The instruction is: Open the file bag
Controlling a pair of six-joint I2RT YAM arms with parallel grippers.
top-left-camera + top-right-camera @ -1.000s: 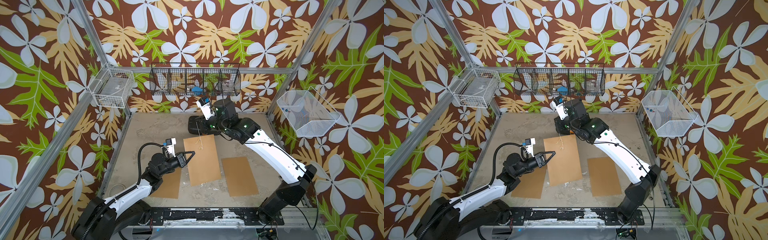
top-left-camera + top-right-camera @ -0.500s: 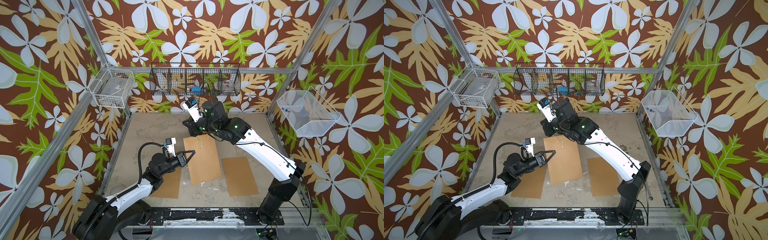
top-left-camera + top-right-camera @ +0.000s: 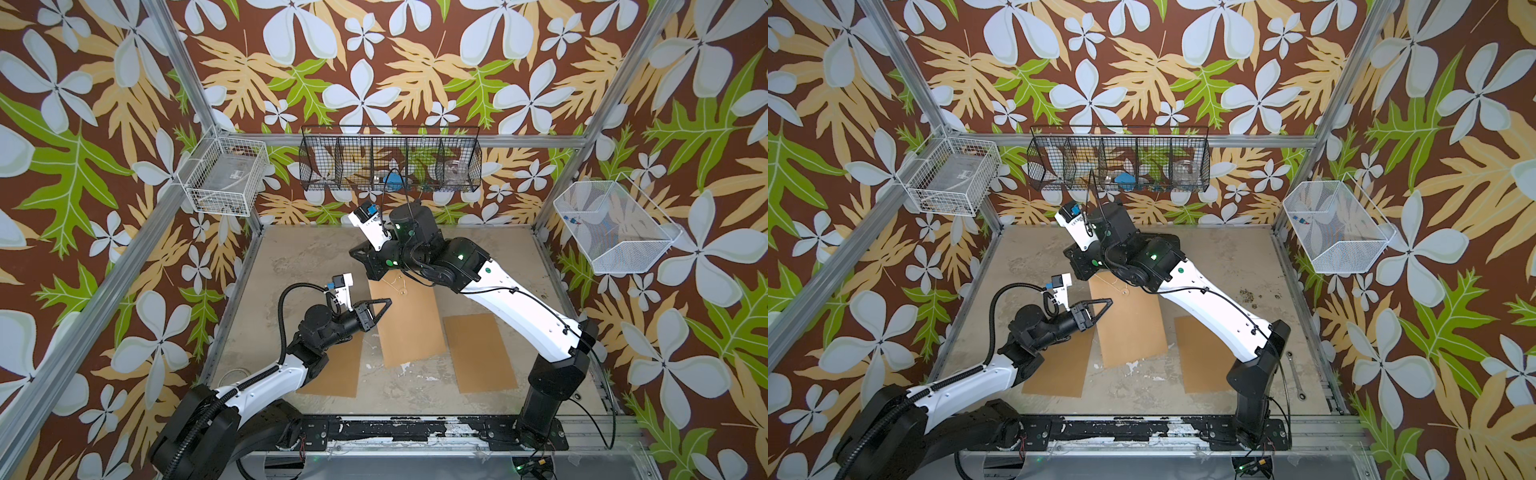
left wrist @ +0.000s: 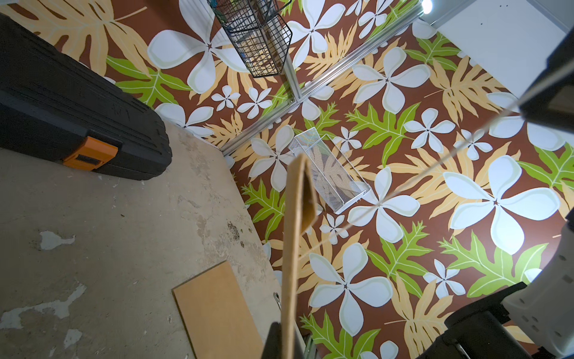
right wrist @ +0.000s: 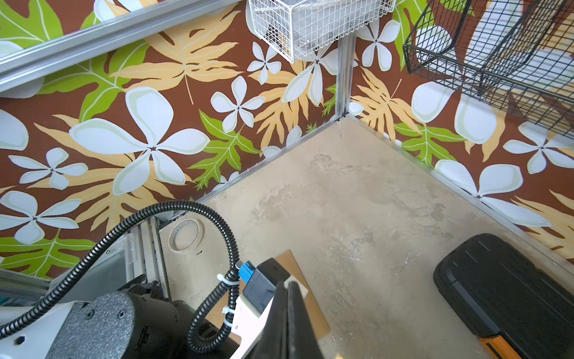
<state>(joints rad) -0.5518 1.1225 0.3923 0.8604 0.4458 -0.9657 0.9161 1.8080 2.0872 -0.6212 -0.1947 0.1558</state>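
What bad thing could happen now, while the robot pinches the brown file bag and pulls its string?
1. The string runs tight from the middle file bag towards the shut right gripper. A hard pull might snap it or tear the paper.
2. The left gripper pinches only the bag's thin edge, so the bag could slip out or crease.
3. Both grippers work close together over the bag and might bump.
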